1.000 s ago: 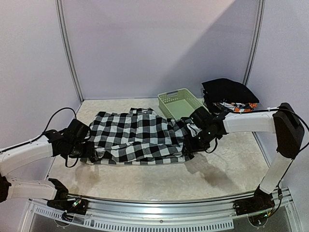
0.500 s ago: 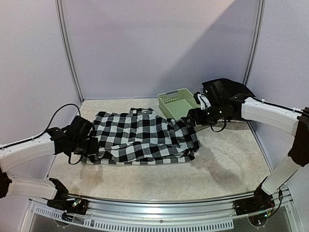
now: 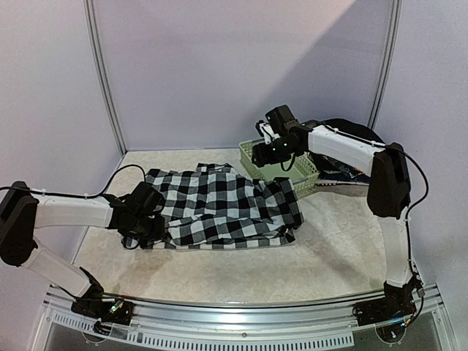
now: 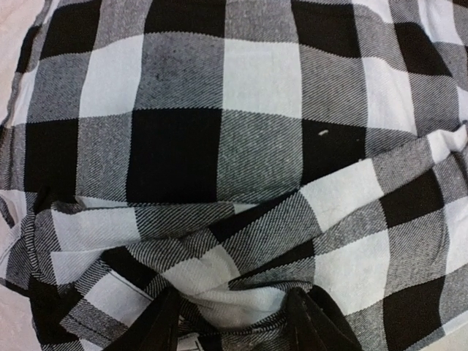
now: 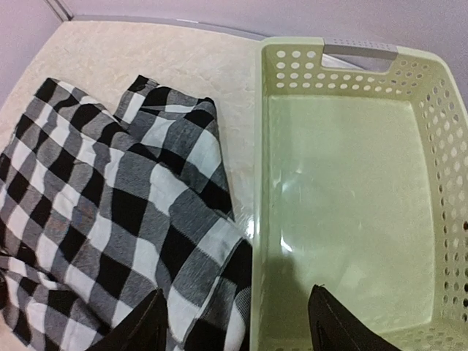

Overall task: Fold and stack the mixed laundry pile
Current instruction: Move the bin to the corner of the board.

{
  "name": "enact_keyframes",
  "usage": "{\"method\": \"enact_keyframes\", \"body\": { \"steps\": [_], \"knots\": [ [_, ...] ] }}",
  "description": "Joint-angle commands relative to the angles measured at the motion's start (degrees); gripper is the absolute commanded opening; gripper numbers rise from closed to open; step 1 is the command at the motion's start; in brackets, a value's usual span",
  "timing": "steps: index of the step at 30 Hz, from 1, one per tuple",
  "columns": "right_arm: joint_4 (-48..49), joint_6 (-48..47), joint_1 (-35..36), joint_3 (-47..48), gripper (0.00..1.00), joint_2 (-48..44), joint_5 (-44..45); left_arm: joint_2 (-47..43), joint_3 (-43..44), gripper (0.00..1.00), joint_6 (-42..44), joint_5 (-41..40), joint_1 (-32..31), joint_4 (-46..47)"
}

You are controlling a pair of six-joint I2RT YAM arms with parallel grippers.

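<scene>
Right now the checked shirt (image 3: 219,208) lies spread across the middle of the table (image 3: 219,270), mostly flat, its left edge rumpled and its right side bunched up beside the basket (image 5: 358,50). That spread-out lie suits folding: the cloth is open enough for an edge to be lifted and carried over. The left gripper (image 3: 150,223) is low at the rumpled left edge. In the left wrist view its jaws stand apart with a ridge of checked cloth gathered between the fingers (image 4: 164,322). This looks like the set-up for pinching that edge, though a firm hold does not show. The right gripper (image 3: 265,152) hangs higher, over the near left corner of the basket where a sleeve of the shirt reaches the rim. Its jaws are also apart, with nothing between them. My guess is that it hovers there to come down on the basket's left rim and shift the basket away from the shirt. Other laundry, topped by a black cloth (image 3: 355,128), sits at the far right behind the right arm, well apart from the shirt. It is probably placed there to leave room for folding.
</scene>
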Motion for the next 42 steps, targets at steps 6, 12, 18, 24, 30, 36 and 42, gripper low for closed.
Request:
{"method": "enact_keyframes", "body": {
  "steps": [6, 12, 18, 24, 30, 36, 42],
  "knots": [
    [-6.78, -5.48, 0.0, 12.12, 0.41, 14.51, 2.67, 0.43, -0.56, 0.49, 0.23, -2.0, -0.66, 1.54],
    [-5.47, -6.15, -0.4, 14.73, 0.19, 17.36, 7.04, 0.74, -0.59, 0.47, 0.25, -1.85, -0.65, 1.33],
    [-1.6, -3.69, -2.64, 17.59, 0.01, 19.27, 9.42, 0.71, -1.06, 0.45, -0.24, -2.01, -0.66, 0.67],
    [3.42, 0.9, -5.72, 22.62, 0.0, 22.92, 11.28, 1.23, -1.26, 0.43, -0.86, -2.16, -0.67, 0.05],
    [10.98, 3.09, -6.36, 24.5, 0.0, 25.6, 13.62, 1.03, -1.0, 0.43, -1.67, -2.62, -0.65, -0.79],
    [18.12, 4.19, -6.33, 25.03, 0.37, 27.19, 12.48, 0.73, -0.19, 0.46, -1.92, -3.06, -0.65, -1.38],
    [19.72, 4.71, -6.23, 23.43, 0.65, 23.04, 1.75, -2.3, 0.84, 0.71, -2.43, -5.78, -0.65, -4.37]
  ]
}}
